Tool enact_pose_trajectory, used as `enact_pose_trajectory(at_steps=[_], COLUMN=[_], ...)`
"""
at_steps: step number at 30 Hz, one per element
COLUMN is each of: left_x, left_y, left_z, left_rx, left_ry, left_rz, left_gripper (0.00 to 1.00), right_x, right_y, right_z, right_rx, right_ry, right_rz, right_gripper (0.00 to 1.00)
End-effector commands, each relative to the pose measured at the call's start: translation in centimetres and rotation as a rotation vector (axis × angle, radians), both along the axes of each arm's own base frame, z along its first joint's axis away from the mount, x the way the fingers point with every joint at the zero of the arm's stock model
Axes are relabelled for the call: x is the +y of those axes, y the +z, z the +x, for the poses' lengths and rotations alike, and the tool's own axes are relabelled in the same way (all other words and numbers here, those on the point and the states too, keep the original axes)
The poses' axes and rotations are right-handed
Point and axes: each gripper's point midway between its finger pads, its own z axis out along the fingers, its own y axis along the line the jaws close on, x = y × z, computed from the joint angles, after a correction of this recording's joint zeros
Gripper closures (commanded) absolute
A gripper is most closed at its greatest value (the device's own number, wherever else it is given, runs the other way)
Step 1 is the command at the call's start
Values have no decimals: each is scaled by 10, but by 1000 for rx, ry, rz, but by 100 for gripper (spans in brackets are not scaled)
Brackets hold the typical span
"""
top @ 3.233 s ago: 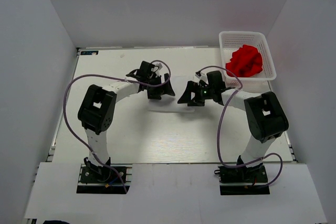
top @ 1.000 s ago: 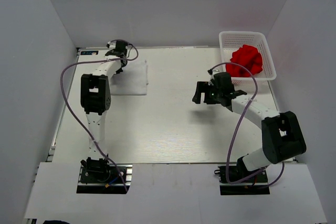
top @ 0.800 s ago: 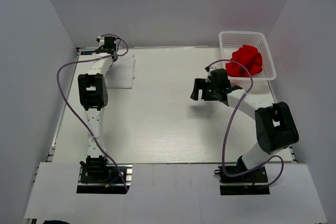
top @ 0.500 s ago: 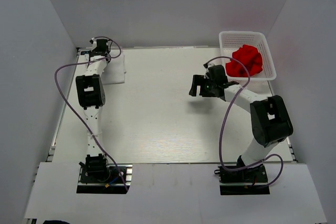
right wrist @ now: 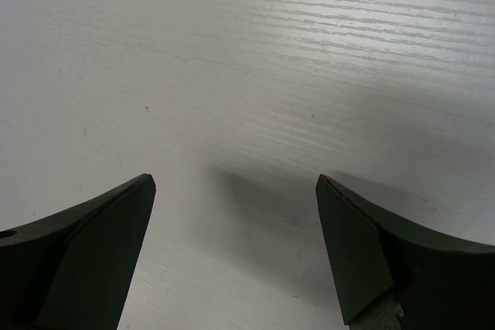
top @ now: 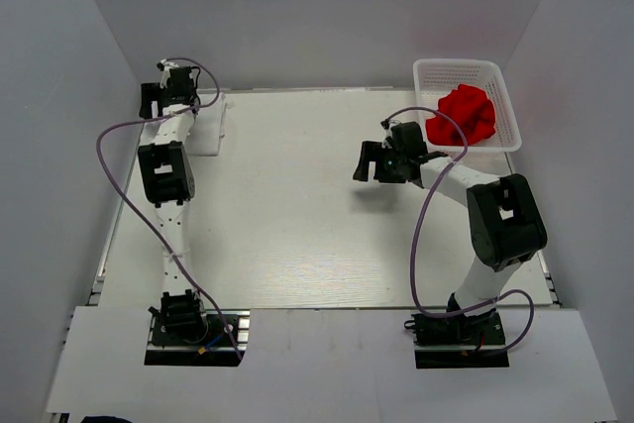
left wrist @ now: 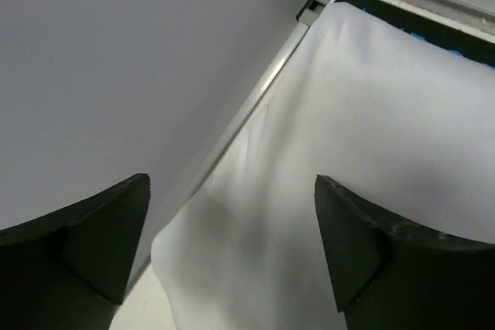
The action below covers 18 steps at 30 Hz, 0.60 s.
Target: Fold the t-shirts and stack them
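Note:
The white t-shirt [top: 209, 124] lies folded in the table's far left corner, against the left wall. My left gripper [top: 155, 102] hangs over its left edge, by the wall. In the left wrist view the fingers stand wide apart over the white t-shirt [left wrist: 371, 137], and the left gripper [left wrist: 232, 214] is open and holds nothing. The red t-shirt [top: 462, 114] sits crumpled in the white mesh basket [top: 497, 72] at the far right. My right gripper [top: 365, 165] hovers left of the basket, and the right gripper [right wrist: 232, 191] is open over bare table.
The left wall [left wrist: 116, 75] and the table's metal edge rail [left wrist: 263, 98] run right beside the left fingers. Purple cables loop along both arms. The pale wood-grain table [top: 297, 225] spreads between the arms.
The left arm carried the white t-shirt further into the far left corner, then its jaws opened and let go. The right gripper drifted slightly left, still open.

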Motion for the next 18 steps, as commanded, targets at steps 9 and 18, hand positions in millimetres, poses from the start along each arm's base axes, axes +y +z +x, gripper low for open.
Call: enact_pose_trajectory(at_steps=[9, 18], left_x=[-92, -251], left_y=[82, 116], left_z=[-77, -176], left_rx=[-203, -293], left_ry=[-76, -556], left_rz=[-439, -867], left_gripper=[0, 0], right_x=[12, -7], right_y=[58, 64], right_z=[-10, -37], right_rx=[-167, -210], right_ry=[37, -14], right_rz=[156, 150], right_gripper=[10, 10])
